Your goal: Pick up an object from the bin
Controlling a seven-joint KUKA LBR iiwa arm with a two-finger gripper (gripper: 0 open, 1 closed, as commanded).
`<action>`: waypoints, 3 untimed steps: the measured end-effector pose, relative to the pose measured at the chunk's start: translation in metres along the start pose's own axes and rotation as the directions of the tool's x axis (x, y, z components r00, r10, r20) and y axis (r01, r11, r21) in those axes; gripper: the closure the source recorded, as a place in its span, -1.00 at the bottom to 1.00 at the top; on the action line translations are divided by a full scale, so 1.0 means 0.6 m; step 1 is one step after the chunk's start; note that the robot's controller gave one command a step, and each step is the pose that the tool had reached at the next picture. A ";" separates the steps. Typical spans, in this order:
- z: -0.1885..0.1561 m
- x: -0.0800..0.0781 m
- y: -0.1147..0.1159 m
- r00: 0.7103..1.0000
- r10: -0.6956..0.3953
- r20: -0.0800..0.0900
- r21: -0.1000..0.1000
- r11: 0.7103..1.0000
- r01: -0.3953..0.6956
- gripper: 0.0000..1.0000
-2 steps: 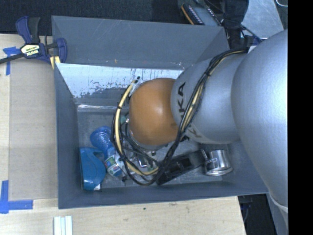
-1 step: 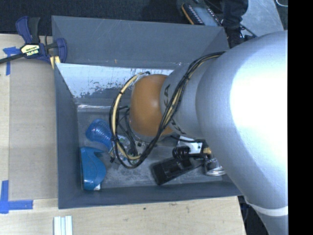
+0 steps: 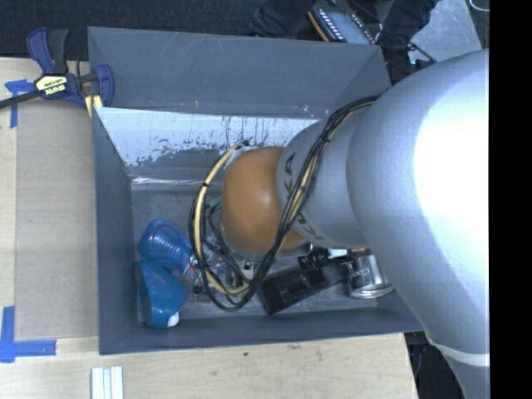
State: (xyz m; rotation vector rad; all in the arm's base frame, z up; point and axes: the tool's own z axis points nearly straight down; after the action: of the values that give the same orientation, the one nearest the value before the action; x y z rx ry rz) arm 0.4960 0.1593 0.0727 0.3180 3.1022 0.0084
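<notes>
- The pincer point(image 3: 218, 270) is low in the bin point(image 3: 115, 223), near the front of its floor. It sits under the orange cover point(image 3: 249, 198) of the wrist and behind the cables point(image 3: 202, 223). Whether it is released or clenched cannot be told, and no thing is seen grasped in it.
- Just to its left lie the nearest candidates for picking. One is a round ridged blue thing point(image 3: 164, 243). In front of it, in the front left corner, is a blue thing with a white end point(image 3: 160, 296). Which of them the pincer is at cannot be told.
- The two blue things lie close together. A closing pincer may therefore catch both, or only an edge of one, and the thing would probably slip out on the lift.
- The corner gives little room. A push to the left could jam the blue things against the wall instead of grasping them.
- The cables hang in a loop very near the floor. This loop could hook a loose thing and drag it when the arm rises.
- To the right of the pincer lies a black oblong thing point(image 3: 291, 288), and further right a silver round thing point(image 3: 366, 277). Both are close under the arm, so a sideways move may sweep them.
- The cover hides the place of contact, so a bad grasp would likely show only once the arm lifts.
</notes>
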 end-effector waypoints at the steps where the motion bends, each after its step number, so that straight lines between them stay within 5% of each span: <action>1: 0.000 0.000 0.000 1.000 0.000 0.000 0.000 1.000 0.000 1.00; 3: -0.039 0.005 -0.002 1.000 0.000 -0.013 0.006 1.000 0.001 1.00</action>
State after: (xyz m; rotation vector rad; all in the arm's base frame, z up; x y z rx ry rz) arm 0.4924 0.1590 0.0958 0.3185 3.1154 0.0018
